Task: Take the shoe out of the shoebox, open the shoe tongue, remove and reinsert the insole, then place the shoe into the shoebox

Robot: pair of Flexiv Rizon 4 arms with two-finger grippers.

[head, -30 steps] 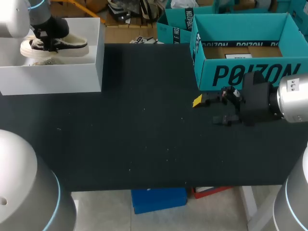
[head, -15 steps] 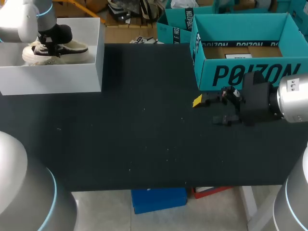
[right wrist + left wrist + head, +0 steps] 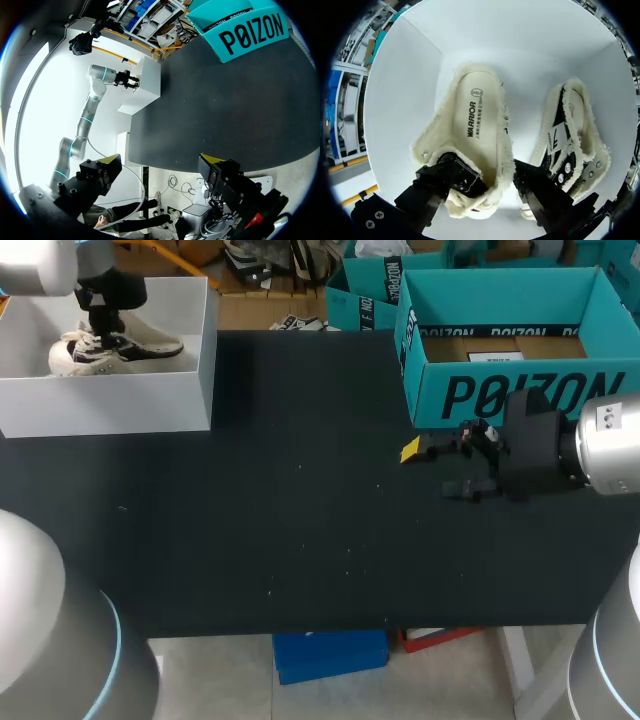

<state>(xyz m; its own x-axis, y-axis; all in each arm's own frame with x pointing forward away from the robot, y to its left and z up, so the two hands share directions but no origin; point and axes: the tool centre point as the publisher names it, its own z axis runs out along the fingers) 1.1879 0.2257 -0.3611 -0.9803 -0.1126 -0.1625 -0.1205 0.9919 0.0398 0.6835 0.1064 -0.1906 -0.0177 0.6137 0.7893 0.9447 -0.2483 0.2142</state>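
In the white shoebox [image 3: 405, 100] the left fingers [image 3: 540, 195] open and let go of the cream sneaker's rim; the right fingers [image 3: 100, 175] stand spread.

The shoe [image 3: 470, 160] is cream with off-white frayed edges and some black bits, plus black print on the cream insole [image 3: 475, 100]. The shoebox [image 3: 110, 400] is plain white and the table [image 3: 300, 500] is black. The other box [image 3: 500, 390] is teal with black lettering. The right gripper [image 3: 161, 159] is black with yellow tips.
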